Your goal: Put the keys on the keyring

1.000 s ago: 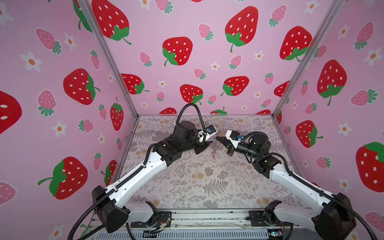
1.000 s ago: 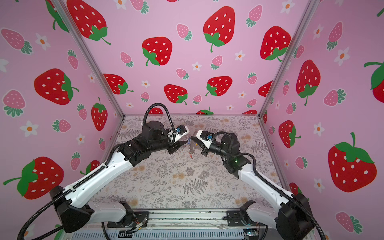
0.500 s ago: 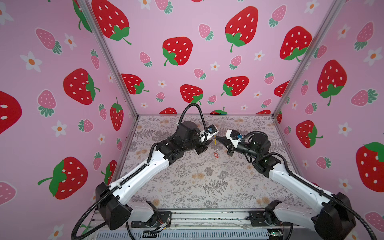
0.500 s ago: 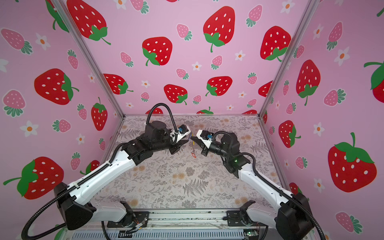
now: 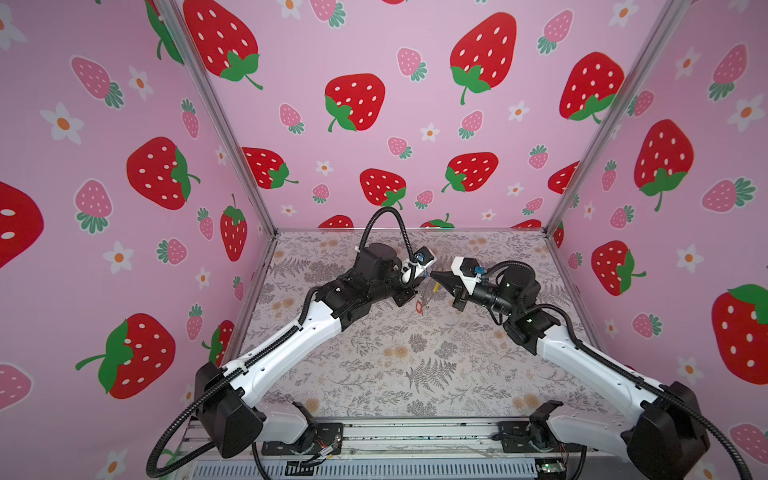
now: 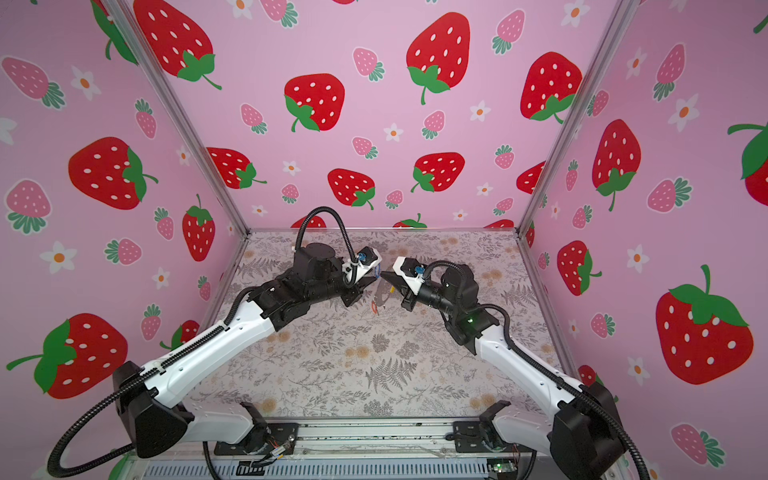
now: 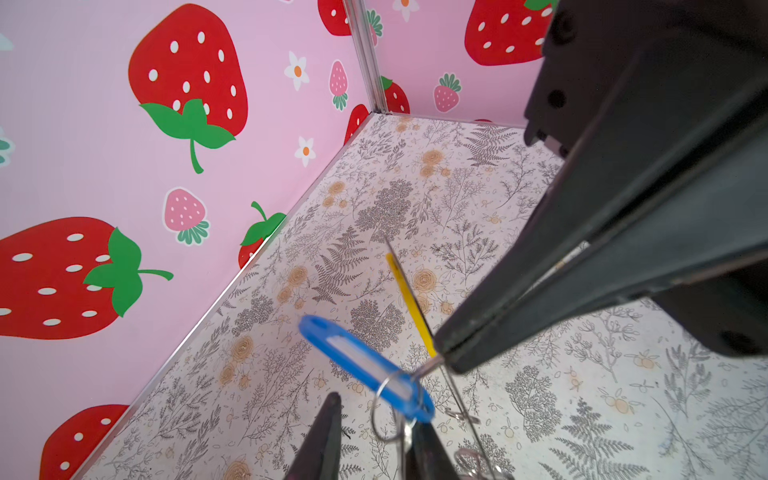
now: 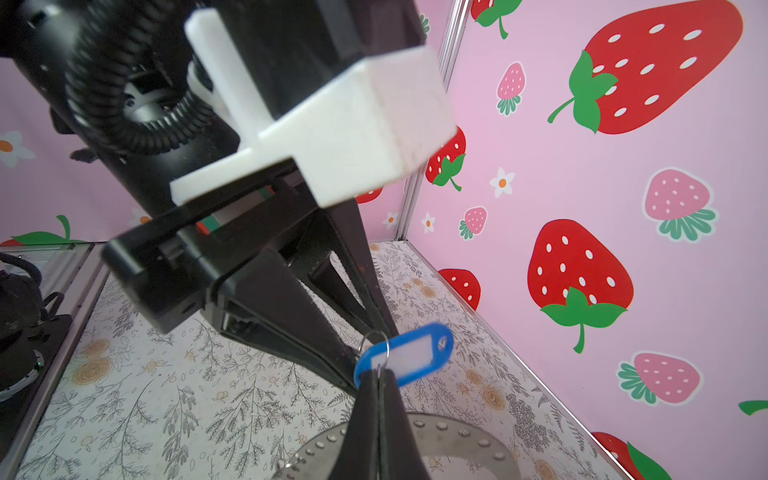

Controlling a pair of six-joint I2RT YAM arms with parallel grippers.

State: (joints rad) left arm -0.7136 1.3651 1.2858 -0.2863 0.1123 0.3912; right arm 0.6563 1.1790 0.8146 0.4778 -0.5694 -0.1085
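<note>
yellow marked the stretch of the keyring [image 7: 409, 303] just past my right end effector [image 7: 442, 362], which was clamped tight on the thin hoop and held it above the floral surface [image 5: 374, 365], near the middle. my left end effector [image 7: 374, 413] stood partly open at one end of the blue tag [image 7: 365, 365]; whether it gripped anything, i could not tell. in a top view the red tag [image 5: 419, 306] showed just below, between both end effectors.

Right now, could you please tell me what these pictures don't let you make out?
Left wrist view: blue tag's key is blurred between the left gripper's fingers and cut by the frame edge.
Both top views: keyring's grey hoop is too thin, only its yellow segment shows; red tag's key is too small.
</note>
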